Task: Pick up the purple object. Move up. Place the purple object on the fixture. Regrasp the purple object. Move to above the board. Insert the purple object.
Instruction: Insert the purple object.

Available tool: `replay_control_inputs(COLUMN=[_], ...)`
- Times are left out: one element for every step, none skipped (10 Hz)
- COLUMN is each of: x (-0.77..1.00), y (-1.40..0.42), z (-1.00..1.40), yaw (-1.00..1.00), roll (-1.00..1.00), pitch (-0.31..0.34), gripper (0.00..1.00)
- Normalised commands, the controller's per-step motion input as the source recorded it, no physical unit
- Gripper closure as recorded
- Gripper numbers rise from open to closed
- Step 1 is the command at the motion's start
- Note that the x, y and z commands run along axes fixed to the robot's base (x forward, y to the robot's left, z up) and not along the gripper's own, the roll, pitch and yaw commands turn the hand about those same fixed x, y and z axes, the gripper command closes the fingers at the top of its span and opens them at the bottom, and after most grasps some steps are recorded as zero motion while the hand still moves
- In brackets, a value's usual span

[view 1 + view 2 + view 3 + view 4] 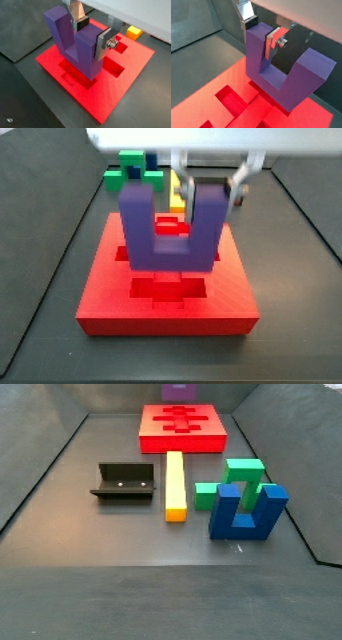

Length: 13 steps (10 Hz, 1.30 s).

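As seen in both wrist views: gripper (pixel 92 34) clamped on one prong of the purple object (pixel 77 42)
Purple object: upright over the board (pixel 123 82), prongs up

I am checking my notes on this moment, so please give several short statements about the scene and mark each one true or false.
1. The gripper is shut on one prong of the purple U-shaped plastic block. True.
2. The purple block points its prongs downward. False: in a side view the prongs point up.
3. The purple block is above the flat red rectangular board. True.
4. The black L-shaped fixture holds the purple block. False: the fixture is empty.
5. The long yellow bar lies on the red board. False: it lies on the floor, beside the fixture.
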Motion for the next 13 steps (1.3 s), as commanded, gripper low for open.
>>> replay_control_inputs(x=[0.05,0.00,-0.15,0.00,0.04,0.00,0.07,0.05,0.00,0.16,0.19,0.09,0.06], y=[-0.25,-0.18,-0.26,-0.17,-0.03,0.00,0.03,0.01,0.00,0.00,0.00,0.00,0.00], z=[-0.36,-0.25,-0.26,-0.21,-0.23,-0.25,-0.24,-0.23,-0.27,-0.21,-0.21,-0.19,-0.20], yaw=[0.00,0.00,0.00,0.00,0.03,0.03,0.00,0.00,0.00,0.00,0.00,0.00,0.00], roll=[0.26,0.09,0.15,0.13,0.11,0.09,0.07,0.06,0.00,0.00,0.01,0.01,0.02], pitch=[0.000,-0.004,-0.051,-0.036,0.000,-0.006,0.000,0.000,-0.053,-0.033,-0.007,0.000,0.000], gripper=[1.00,1.00,1.00,1.00,1.00,1.00,1.00,1.00,1.00,1.00,1.00,1.00,1.00])
